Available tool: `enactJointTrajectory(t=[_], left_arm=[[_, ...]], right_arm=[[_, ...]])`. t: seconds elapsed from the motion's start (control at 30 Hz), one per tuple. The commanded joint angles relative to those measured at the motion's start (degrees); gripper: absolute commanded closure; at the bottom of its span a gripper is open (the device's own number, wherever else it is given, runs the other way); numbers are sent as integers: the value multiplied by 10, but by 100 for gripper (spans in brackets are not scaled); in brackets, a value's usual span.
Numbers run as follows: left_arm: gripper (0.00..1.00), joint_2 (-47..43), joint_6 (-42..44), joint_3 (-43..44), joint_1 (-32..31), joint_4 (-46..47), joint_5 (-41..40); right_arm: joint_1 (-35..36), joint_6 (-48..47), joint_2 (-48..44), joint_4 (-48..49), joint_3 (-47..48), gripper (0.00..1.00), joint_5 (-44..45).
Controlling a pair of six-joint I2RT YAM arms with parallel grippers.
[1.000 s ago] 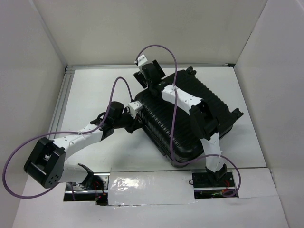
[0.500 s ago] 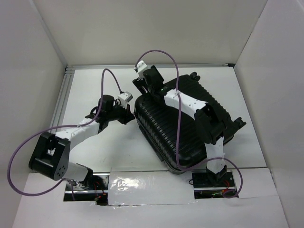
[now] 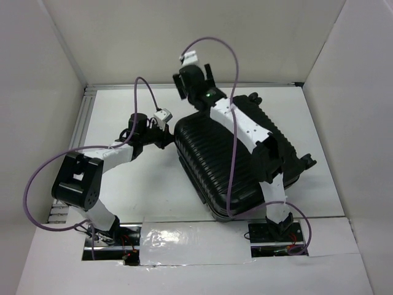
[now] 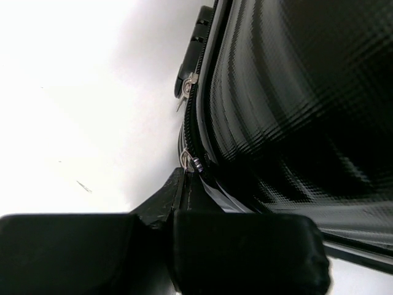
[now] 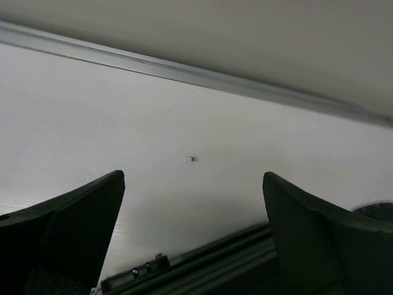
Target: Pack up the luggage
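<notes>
The small black ribbed hard-shell suitcase (image 3: 233, 166) lies closed on the white table (image 3: 141, 190), ribbed shell facing up, so I cannot see anything inside it. It sits directly right of my left gripper (image 3: 167, 136) and stretches from below my right gripper (image 3: 193, 83) back towards the arm bases.

My left arm reaches forward, low over the table, to the suitcase's far left corner. On the left wrist view the black fingers (image 4: 245, 246) are pressed together with no gap. Their tips sit right at a small silver zipper slider (image 4: 194, 163) on the seam just ahead. I cannot tell whether the slider is actually pinched. A second metal pull (image 4: 187, 83) hangs further along the same seam, beyond the gripper.

My right arm stretches across the whole lid, its purple cable (image 3: 230, 141) draped over the shell. That gripper is raised above the far end, its fingers (image 5: 73, 227) spread wide and holding nothing. Beyond them I see bare table and a grey aluminium rail (image 5: 184, 70).

I can read no brand or label anywhere.
</notes>
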Motion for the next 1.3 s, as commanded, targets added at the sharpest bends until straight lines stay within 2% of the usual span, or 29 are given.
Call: enactJointTrajectory(t=[0.0,0.07,0.1,0.17,0.2,0.27,0.37,0.47,0.5,0.6,0.7,0.9,1.0,1.27], left_arm=[[100,-9,-23,38,21,164,3],[100,-9,-31,38,16,164,9],[100,-3,-31,38,16,159,9],[100,-3,-31,44,16,159,1],[100,-3,-31,44,16,153,-5],[100,-3,-31,44,11,158,-18],[100,-3,-36,44,11,171,-35],[100,2,-36,57,11,164,-35],[100,10,-30,63,11,159,-35],[100,17,-30,73,11,153,-30],[100,23,-30,73,11,153,-30],[100,28,-30,79,11,148,-25],[100,28,-30,74,11,148,-31],[100,17,-30,63,11,132,-36]], right_arm=[[-82,146,13,-172,162,0,57],[-107,184,5,-225,199,0,50],[-115,190,-9,-225,187,0,50],[-127,197,-77,-225,140,0,75],[-136,217,-102,-225,86,0,82],[-167,256,-173,-252,40,0,82],[-207,348,-262,-331,-45,0,71],[-207,435,-353,-387,-147,0,88],[-216,493,-373,-420,-182,0,88],[-221,615,-451,-484,-222,0,88],[-227,714,-527,-520,-304,0,83],[-276,772,-601,-521,-386,0,17],[-331,765,-615,-521,-435,0,-21],[-419,737,-615,-521,-500,0,-52]])
